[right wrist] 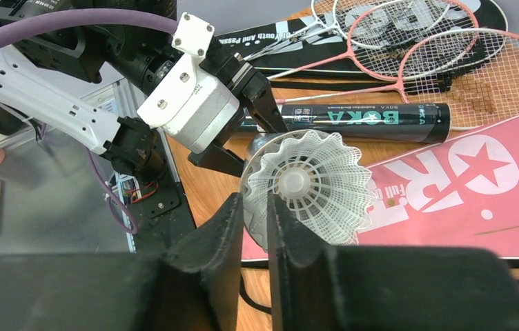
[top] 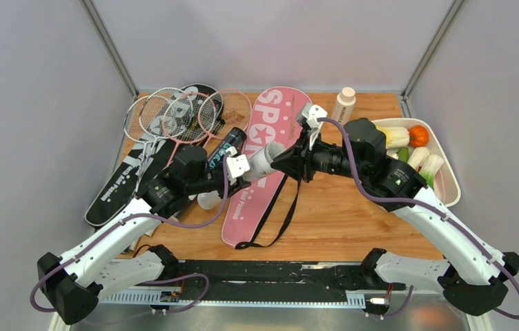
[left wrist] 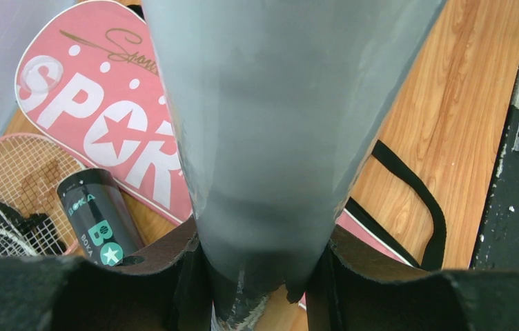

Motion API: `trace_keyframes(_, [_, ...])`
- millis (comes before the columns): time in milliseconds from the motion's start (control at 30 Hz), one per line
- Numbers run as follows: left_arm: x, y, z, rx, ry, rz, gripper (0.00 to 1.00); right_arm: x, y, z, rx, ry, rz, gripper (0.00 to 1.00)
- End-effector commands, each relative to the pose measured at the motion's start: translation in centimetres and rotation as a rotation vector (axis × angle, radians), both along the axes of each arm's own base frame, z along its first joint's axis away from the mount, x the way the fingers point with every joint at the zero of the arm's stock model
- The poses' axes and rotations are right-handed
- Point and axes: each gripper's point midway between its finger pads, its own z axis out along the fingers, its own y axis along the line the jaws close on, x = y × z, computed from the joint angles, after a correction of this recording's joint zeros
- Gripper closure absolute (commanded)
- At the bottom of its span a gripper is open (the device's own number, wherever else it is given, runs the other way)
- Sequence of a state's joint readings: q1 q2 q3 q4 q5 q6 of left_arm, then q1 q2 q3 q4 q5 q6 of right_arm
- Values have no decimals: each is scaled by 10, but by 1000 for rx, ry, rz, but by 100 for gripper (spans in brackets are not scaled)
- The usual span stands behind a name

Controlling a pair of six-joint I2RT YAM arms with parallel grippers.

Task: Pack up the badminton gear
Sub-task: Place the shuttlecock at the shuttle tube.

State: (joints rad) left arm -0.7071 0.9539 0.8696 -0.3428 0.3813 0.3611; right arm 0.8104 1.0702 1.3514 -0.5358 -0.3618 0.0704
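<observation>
Counter point(top: 353, 214) cluttered. Left end effector point(left wrist: 260, 269) is clamping tube point(left wrist: 277, 138); right end effector point(right wrist: 267, 227) is straddling shuttlecock point(right wrist: 312, 183) skirt (grip unclear). Skirt is plastic mesh; favouring the rim.

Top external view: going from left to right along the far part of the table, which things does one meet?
Rackets → pink SPORT bag → white bottle → tray of toy vegetables.

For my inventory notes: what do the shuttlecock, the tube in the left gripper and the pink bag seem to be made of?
Shuttlecock: white plastic mesh, matte; a continuous ribbed lattice shows.
Tube: probably frosted plastic, smooth, with a soft sheen.
Pink bag: likely coated fabric or vinyl, slightly glossy, with printed white letters.
</observation>
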Motion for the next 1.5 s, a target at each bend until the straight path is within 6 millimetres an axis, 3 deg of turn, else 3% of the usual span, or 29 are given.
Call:
trace_keyframes(0, [-10,-16,42,-102,-129,-111,74,15,-14,25,40,-55,-119,86])
trace_keyframes(167, [-10,-16,45,-108,-139,-112,74,14,-7,19,38,-33,-91,100])
trace_keyframes(667, [-6,-19,48,-119,-145,-109,74,8,15,-24,27,104,-9,100])
trace_keyframes(1067, [-4,-20,46,-108,-140,-107,74,6,27,-34,36,141,18,98])
trace_keyframes(1167, [-4,-20,46,-108,-140,-105,74,5,26,-33,42,145,16,93])
trace_keyframes(1300, [-3,-21,47,-124,-130,-94,74,8,21,-30,60,155,-31,77])
trace_keyframes(1467, [-2,-20,42,-124,-120,-80,74,4,4,-2,145,130,-93,57])
